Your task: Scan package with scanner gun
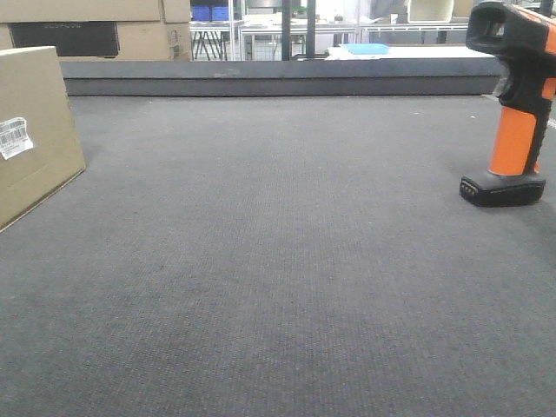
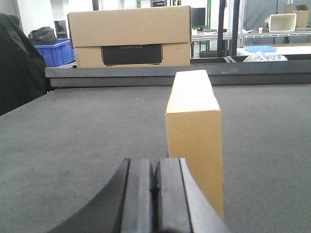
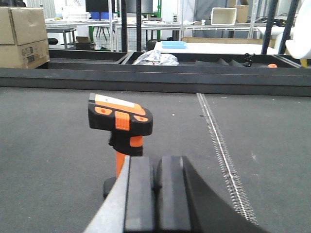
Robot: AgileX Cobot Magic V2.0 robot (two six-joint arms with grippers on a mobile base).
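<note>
Front view: dark grey tabletop (image 1: 278,261), mostly bare carpet-like surface. Package (image 1: 30,130) sits at the far left edge, partly cut off by the frame, resting on the tabletop with a small white barcode label (image 1: 14,136) on the face toward the middle. Scanner gun (image 1: 514,104) stands upright at the far right on its flat black foot, orange stem, black head at the top. Package and scanner are well apart, at opposite sides.

Left wrist view: left pincer (image 2: 155,194) has both black pads pressed together, nothing between them. The package is just ahead of it, slightly to the right, seen end-on as a narrow upright tan face. Pads not touching the box as far as I can tell. Behind the tabletop's far rail: a bigger cardboard box (image 2: 129,36) with a dark panel, and a blue crate (image 2: 52,52) to its left.

Right wrist view: right pincer (image 3: 155,194) also closed pad to pad, holding nothing. Scanner is just ahead and a bit left, head with orange buttons facing the camera; its foot is partly hidden behind the pincer. A stitched seam (image 3: 221,150) runs along the tabletop to the right of it.
</note>
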